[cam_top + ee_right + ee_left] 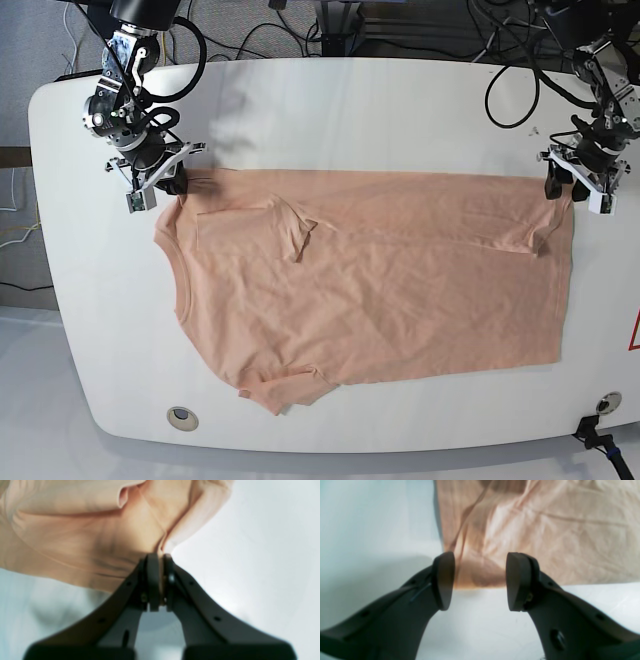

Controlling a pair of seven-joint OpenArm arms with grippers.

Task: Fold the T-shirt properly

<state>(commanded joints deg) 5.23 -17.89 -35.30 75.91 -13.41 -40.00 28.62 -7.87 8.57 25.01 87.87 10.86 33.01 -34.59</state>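
The T-shirt [370, 280] lies flat on the white table [330, 100], its far edge folded over. The right gripper [160, 556] is pressed together, pinching a fold of cloth at the corner near the neckline. The left gripper [480, 580] is spread, the hem corner just ahead between its pads [443, 580]. Black cables [510, 80] trail behind both arms. Both wrist views are blurred.

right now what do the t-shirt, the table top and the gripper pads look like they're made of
T-shirt: thin matte woven or knit cloth, likely cotton; it wrinkles finely and bunches where the right gripper pinches it.
Table top: smooth white hard surface, slightly glossy with soft reflections; laminate or painted board, cannot tell which.
Left gripper pads: dark, matte, rounded, probably rubber or plastic.
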